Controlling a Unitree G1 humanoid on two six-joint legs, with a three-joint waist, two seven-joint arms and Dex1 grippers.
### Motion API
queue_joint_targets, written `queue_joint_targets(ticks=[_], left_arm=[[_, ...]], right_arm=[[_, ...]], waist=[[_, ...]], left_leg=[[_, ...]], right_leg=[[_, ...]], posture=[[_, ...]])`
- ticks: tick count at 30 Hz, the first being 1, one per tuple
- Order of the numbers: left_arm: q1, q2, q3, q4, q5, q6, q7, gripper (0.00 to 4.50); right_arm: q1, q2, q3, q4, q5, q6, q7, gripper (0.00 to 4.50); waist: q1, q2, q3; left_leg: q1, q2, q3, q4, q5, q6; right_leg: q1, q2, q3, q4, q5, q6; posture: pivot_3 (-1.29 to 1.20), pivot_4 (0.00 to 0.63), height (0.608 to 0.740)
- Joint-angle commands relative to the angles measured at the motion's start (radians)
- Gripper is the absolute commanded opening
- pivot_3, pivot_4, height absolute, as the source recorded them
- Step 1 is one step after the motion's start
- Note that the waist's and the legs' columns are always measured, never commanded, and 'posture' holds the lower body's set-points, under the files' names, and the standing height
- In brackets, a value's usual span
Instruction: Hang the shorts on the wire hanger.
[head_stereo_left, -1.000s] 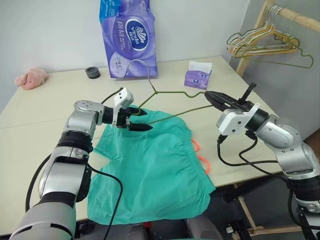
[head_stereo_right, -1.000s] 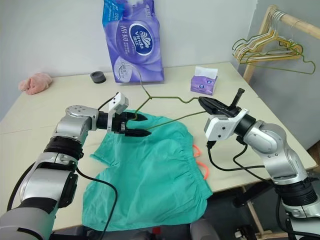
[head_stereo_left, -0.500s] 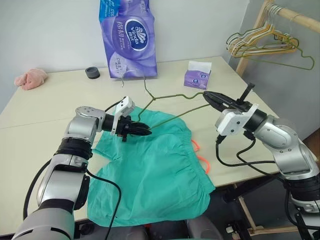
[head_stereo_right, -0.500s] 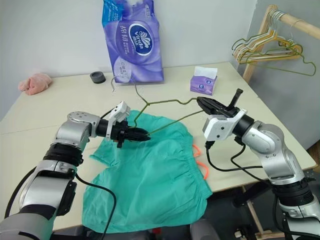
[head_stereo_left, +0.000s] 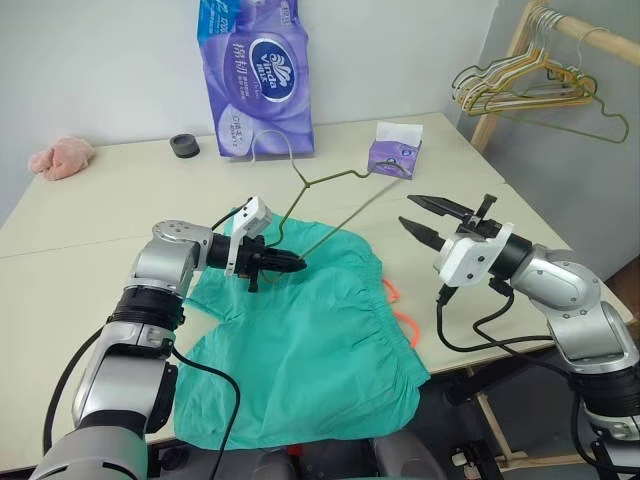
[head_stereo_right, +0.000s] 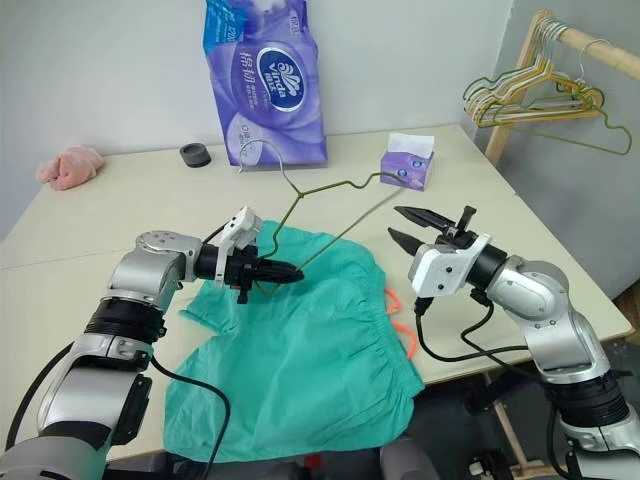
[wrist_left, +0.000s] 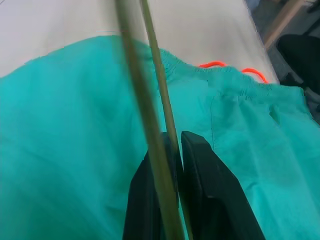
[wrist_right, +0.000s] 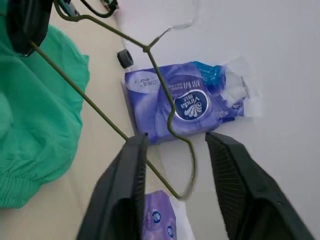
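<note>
Beige table (head_stereo_left: 100, 210) vs plain white wall (head_stereo_left: 100, 60); wood rack (head_stereo_left: 520, 50) at right.

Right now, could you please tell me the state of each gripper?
Left gripper: closed on the wire hanger, just above the shorts.
Right gripper: open, holding nothing, the hanger's end beside it.

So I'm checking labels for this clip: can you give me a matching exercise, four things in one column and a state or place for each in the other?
Things:
1. left gripper
2. right gripper
3. shorts
4. pink cloth lump

States or places:
A. lying spread flat at the near edge of the table
B. fingers apart, holding nothing
C. at the table's far left corner
D. shut on the wire hanger

Pairs: 1-D, 2-B, 3-A, 4-C
</note>
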Motion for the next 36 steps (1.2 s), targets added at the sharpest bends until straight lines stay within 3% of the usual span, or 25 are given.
queue_joint_targets(ticks=[1,6,11,21,36], left_arm=[[-0.015,0.014,0.008,-0.022,0.012,-0.064,0.035,0.00],[-0.037,0.067,-0.030,0.006,0.078,-0.210,0.018,0.00],[-0.059,0.141,-0.134,0.023,0.185,-0.462,-0.080,0.00],[-0.100,0.100,-0.180,-0.033,0.196,-0.582,-0.134,0.00],[-0.106,0.090,-0.206,-0.025,0.246,-0.677,-0.110,0.00]], right_arm=[[0.017,-0.030,-0.015,-0.057,0.026,-0.039,0.030,2.81],[0.058,-0.026,-0.072,-0.131,0.174,0.171,0.073,2.81],[0.051,-0.100,-0.092,-0.187,0.280,0.521,0.172,2.81],[-0.091,-0.150,0.035,-0.235,0.483,0.939,0.341,2.81],[-0.296,-0.147,0.320,-0.069,0.384,1.052,0.416,2.81]], waist=[[0.001,0.000,0.000],[-0.001,0.000,0.000],[0.002,0.000,0.000],[-0.001,0.000,0.000],[-0.022,0.000,0.000]], left_leg=[[0.000,0.000,0.000,0.000,0.000,0.000],[0.000,0.000,0.000,0.000,0.000,0.000],[0.001,0.000,0.000,0.000,0.000,0.000],[-0.001,0.000,0.000,0.000,0.000,0.000],[-0.003,0.001,0.000,0.000,0.000,0.000]], right_leg=[[0.000,0.000,0.000,0.000,0.000,0.000],[0.000,0.000,0.000,0.000,0.000,0.000],[0.000,0.000,0.000,0.000,0.000,0.000],[0.000,0.000,0.000,-0.001,-0.003,0.004],[-0.003,0.000,-0.001,-0.001,-0.003,0.005]], posture=[[-0.19,0.083,0.740],[-0.20,0.085,0.740],[-0.20,0.083,0.740],[-0.21,0.081,0.740],[-0.23,0.071,0.740]])
